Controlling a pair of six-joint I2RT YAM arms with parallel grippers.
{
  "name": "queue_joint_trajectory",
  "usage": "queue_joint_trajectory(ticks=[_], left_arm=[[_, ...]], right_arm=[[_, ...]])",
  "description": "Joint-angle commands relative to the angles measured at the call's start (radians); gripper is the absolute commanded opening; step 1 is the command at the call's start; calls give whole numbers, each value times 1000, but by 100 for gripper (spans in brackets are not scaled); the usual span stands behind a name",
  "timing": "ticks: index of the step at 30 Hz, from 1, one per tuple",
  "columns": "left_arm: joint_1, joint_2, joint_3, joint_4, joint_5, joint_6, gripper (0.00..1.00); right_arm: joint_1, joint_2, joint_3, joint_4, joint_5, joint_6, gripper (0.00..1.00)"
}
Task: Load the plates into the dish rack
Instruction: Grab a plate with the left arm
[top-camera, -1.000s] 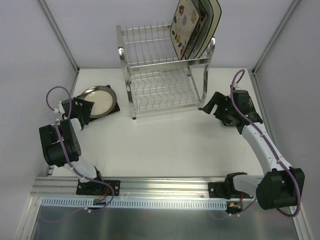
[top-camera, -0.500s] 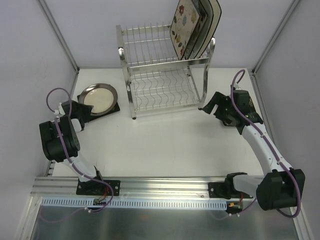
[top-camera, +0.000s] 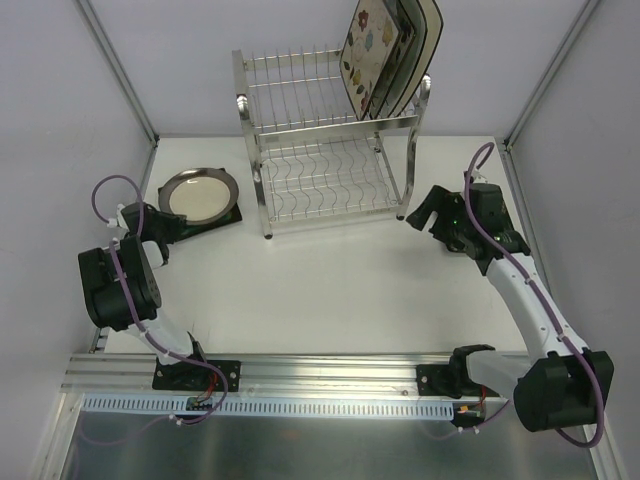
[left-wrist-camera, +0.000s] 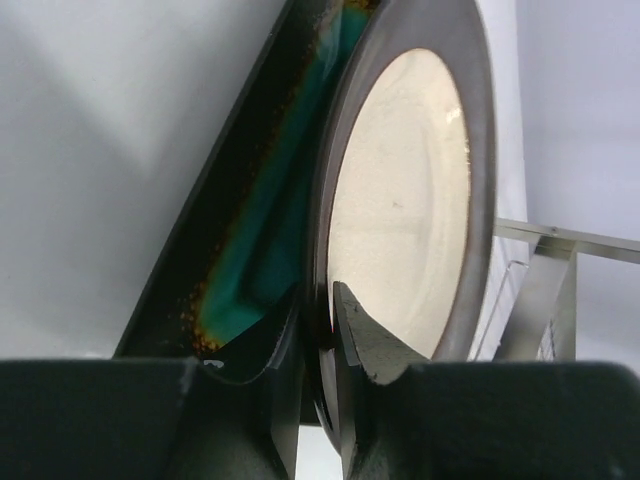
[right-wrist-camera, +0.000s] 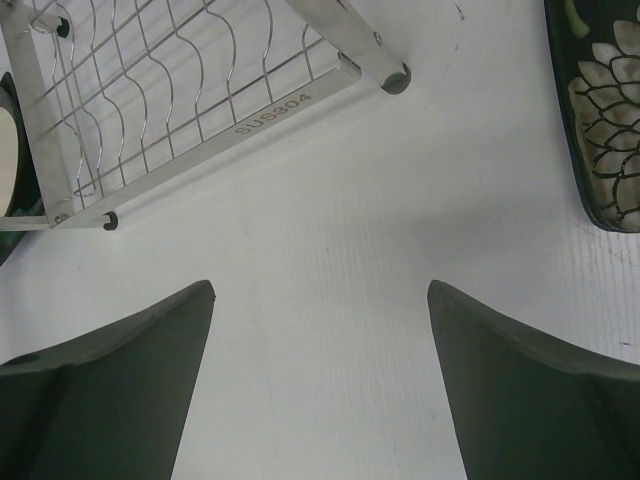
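A round cream plate with a dark rim (top-camera: 197, 193) rests on a square black and teal plate (top-camera: 229, 214) at the table's left. My left gripper (top-camera: 166, 226) is shut on the round plate's near rim. In the left wrist view the round plate (left-wrist-camera: 400, 200) stands between the fingers of the left gripper (left-wrist-camera: 318, 320), with the teal plate (left-wrist-camera: 270, 230) behind it. The chrome dish rack (top-camera: 325, 150) holds three square plates (top-camera: 385, 50) upright on its top tier. My right gripper (top-camera: 415, 212) hovers open by the rack's right foot, holding nothing.
In the right wrist view the right gripper (right-wrist-camera: 320, 290) hangs over bare white table. The rack's lower shelf (right-wrist-camera: 200, 90) lies ahead to the left, and a dark plate with white flowers (right-wrist-camera: 600, 130) lies at the right edge. Grey walls enclose the table.
My left gripper has closed from wide open onto the round plate's rim, and the plate has shifted slightly away from me. The right arm has moved only a little.
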Motion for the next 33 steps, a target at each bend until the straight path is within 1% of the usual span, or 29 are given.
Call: queue_joint_trajectory(ticks=[1, 8, 14, 15, 18, 20, 21, 22, 25, 26, 29, 30, 33], left_arm=[[-1, -96, -15, 35, 36, 32, 1], [5, -234, -7, 23, 33, 21, 0], [11, -335, 42, -52, 39, 35, 0], [10, -351, 62, -104, 35, 52, 0], [12, -418, 100, -176, 18, 99, 0], [10, -455, 135, -291, 13, 164, 0], [10, -473, 169, -346, 27, 217, 0], [10, -473, 178, -347, 36, 240, 0], [11, -510, 217, -448, 73, 316, 0], [11, -530, 226, -512, 81, 335, 0], [11, -568, 261, -624, 81, 403, 0], [11, -576, 280, -696, 79, 417, 0], [11, -607, 297, -813, 96, 477, 0]], right_arm=[[7, -49, 4, 11, 8, -20, 92], [15, -95, 12, -26, 14, -37, 92], [18, -128, 18, -46, -20, -55, 93], [19, -128, 26, -51, -26, -58, 94], [26, -134, 42, -66, -38, -72, 94], [30, -137, 47, -71, -46, -78, 95], [35, -135, 50, -74, -52, -77, 94], [35, -135, 52, -74, -52, -77, 95], [46, -135, 59, -80, -54, -69, 95], [55, -135, 61, -84, -55, -69, 95], [73, -135, 66, -92, -55, -71, 95], [78, -135, 64, -95, -55, -69, 95], [95, -134, 66, -100, -55, -67, 95]])
